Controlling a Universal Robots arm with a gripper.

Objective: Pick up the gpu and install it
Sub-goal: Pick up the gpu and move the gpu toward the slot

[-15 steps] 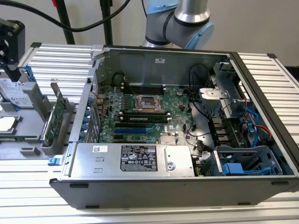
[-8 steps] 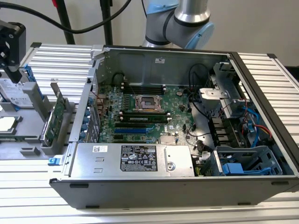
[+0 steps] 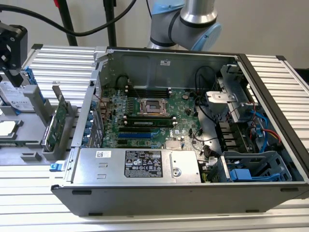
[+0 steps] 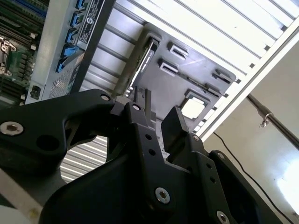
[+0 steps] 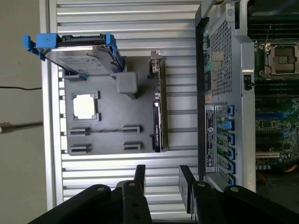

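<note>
Above the bench [image 5: 117, 28], my gripper [image 5: 162, 170] hung wide open and empty.
The gpu [image 5: 158, 112] stood on edge in a slot of the grey holder [image 5: 107, 135], just beside the open computer case [image 3: 193, 193] and outside it. I was well clear of the card, touching nothing. A hard drive [image 5: 79, 51] and a processor chip [image 5: 85, 106] sat in the same holder.

Your arm [image 3: 189, 25] had silver-grey joints with pale blue caps. Your gripper [image 5: 162, 176] was matte black, angular, its links fastened with silver hex screws [image 4: 162, 195].
</note>
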